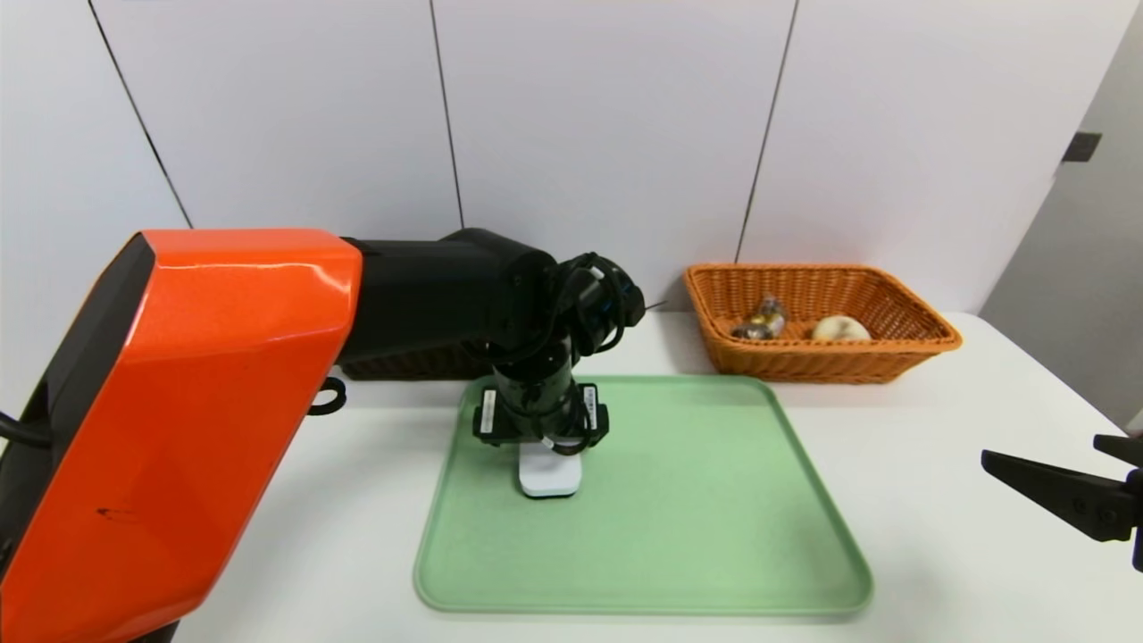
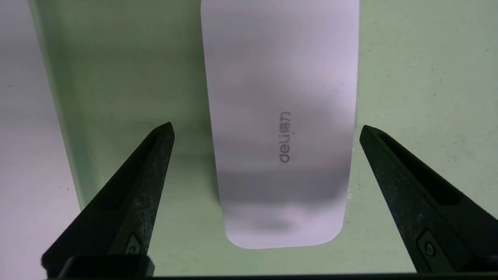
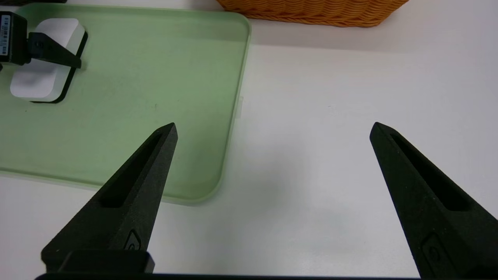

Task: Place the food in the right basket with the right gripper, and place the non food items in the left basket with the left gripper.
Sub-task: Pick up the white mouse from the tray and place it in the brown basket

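The left claw [image 2: 266,130] is wide apart above the white slab [image 2: 278,116], which lies flat on the green tray [image 1: 714,500]. The right claw [image 3: 272,128], also apart, waits over the tabletop [image 3: 330,116] beside the tray. The sweets [image 1: 759,323] and bun [image 1: 839,329] lie in the orange basket [image 1: 893,353].

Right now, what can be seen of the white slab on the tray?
The white slab is a flat, smooth rounded rectangle, plastic by its look, with grey "deli" lettering on its top face. It lies flat on the green tray, near the tray's left edge. The left gripper hangs over it, open, with one of its fingers on each side; neither touches it.
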Controlling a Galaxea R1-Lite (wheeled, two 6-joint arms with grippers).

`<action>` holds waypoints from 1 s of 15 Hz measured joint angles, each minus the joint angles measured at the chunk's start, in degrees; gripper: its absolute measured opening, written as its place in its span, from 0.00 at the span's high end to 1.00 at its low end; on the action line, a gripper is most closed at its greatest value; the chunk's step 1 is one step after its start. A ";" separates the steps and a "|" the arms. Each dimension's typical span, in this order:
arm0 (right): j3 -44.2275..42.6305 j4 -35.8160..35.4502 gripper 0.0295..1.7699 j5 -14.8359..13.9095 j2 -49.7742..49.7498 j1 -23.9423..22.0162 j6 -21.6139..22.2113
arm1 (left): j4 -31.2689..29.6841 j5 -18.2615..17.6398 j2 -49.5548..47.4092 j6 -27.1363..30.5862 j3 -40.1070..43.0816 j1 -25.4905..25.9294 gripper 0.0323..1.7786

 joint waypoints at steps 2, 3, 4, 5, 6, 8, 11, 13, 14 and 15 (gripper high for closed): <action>0.06 -0.05 0.03 0.16 0.00 0.00 0.00 | -0.79 0.02 0.30 0.11 -0.02 -0.06 0.05; 0.11 -0.05 0.03 0.18 0.00 0.00 0.00 | -0.93 0.02 0.44 0.11 -0.02 -0.06 0.05; 0.11 -0.07 0.03 0.18 0.00 0.00 0.00 | -0.96 0.02 0.61 0.15 -0.02 -0.06 0.05; 0.09 -0.07 0.03 0.13 0.00 0.00 0.00 | -1.01 0.02 0.77 0.20 -0.02 -0.04 0.05; 0.06 -0.07 0.03 0.11 0.00 0.00 0.00 | -1.04 0.04 0.96 0.20 0.00 0.00 0.05; 0.04 -0.07 0.03 0.11 0.00 0.00 0.00 | -1.05 0.06 1.40 0.15 0.00 -0.04 0.05; 0.02 -0.05 0.03 -0.09 -0.07 0.00 0.00 | -1.18 0.04 1.60 0.91 -0.02 -0.04 0.05; 0.02 -0.07 0.03 -0.09 -0.07 0.02 -0.07 | -1.38 0.04 1.60 1.05 -0.02 -0.04 0.05; 0.02 -0.05 0.03 -0.15 -0.07 0.05 -0.18 | -1.60 0.04 1.60 1.06 -0.02 -0.04 0.05; 0.02 -0.05 0.03 -0.17 -0.16 0.07 -0.51 | -1.65 0.04 1.60 1.08 0.00 -0.04 0.05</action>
